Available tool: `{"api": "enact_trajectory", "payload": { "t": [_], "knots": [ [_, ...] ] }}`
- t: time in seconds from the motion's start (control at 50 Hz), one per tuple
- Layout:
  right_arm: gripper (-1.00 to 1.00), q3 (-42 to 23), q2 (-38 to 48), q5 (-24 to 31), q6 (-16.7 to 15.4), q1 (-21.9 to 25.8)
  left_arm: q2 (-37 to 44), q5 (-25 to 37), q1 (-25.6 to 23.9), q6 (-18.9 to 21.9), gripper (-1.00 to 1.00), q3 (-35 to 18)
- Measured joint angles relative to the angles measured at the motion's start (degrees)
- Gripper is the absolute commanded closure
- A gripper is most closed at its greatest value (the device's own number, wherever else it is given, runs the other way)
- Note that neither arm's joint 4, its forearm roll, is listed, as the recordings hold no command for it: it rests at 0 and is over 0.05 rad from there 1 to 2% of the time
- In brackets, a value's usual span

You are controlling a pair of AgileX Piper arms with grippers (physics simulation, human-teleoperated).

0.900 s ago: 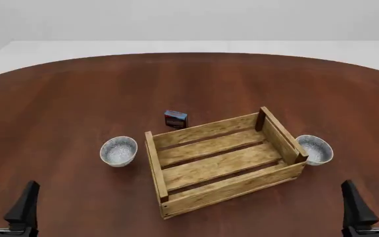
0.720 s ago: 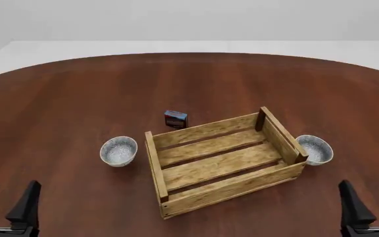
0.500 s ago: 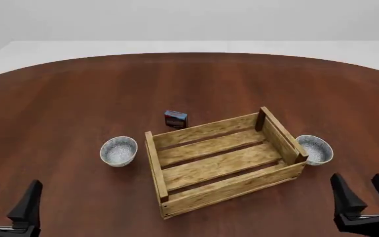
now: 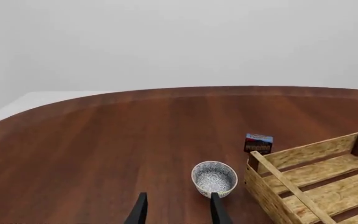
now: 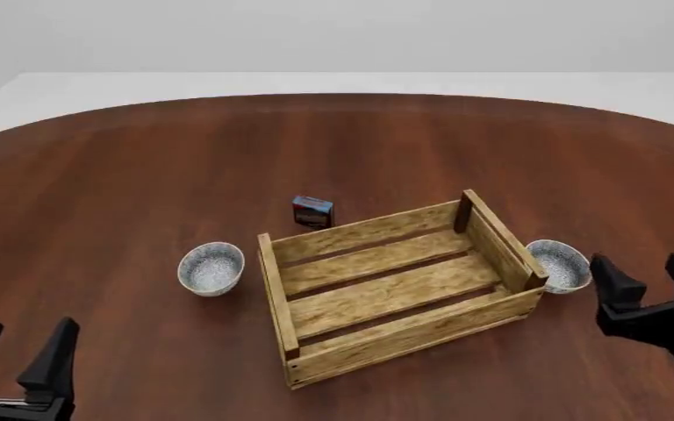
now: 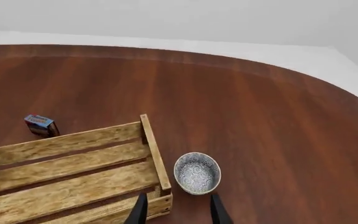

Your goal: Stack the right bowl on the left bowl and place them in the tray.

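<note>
Bowls point(image 5: 211, 267) point(image 5: 558, 265) flanking tray point(image 5: 398, 285), grippers point(image 5: 17, 349) point(image 5: 651, 281) spread

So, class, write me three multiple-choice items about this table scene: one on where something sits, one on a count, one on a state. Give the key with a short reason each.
1. Where is the small dark box?
A. Inside the tray
B. On the table, just beyond the tray's far side
C. In the left bowl

2. How many speckled bowls are on the table?
A. One
B. Two
C. Three

3. What is in the tray now?
A. Nothing
B. One bowl
C. Two stacked bowls

Key:
1 B: the box stands on the table behind the tray's far wall.
2 B: the left bowl and the right bowl sit on either side of the tray.
3 A: only bare slats show inside; both bowls rest outside, and the left gripper and the right gripper are open and hold nothing.
</note>
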Motion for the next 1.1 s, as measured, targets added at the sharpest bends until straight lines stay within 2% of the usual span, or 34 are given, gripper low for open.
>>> {"api": "enact_trajectory", "payload": {
  "t": [0.36,0.56,1.1],
  "knots": [
    [-1.0,-12.06,13.9,3.93,-3.34,-3.18,1.18,-1.08,0.31,-0.07,-1.0,-0.15],
    [-1.0,-16.58,20.92,4.19,-4.49,-4.33,1.45,-1.36,0.34,-0.09,-1.0,-0.27],
    [-1.0,-20.94,33.15,1.1,-6.4,-6.88,3.47,-3.18,0.16,-0.36,-1.0,0.0]
  ]
}}
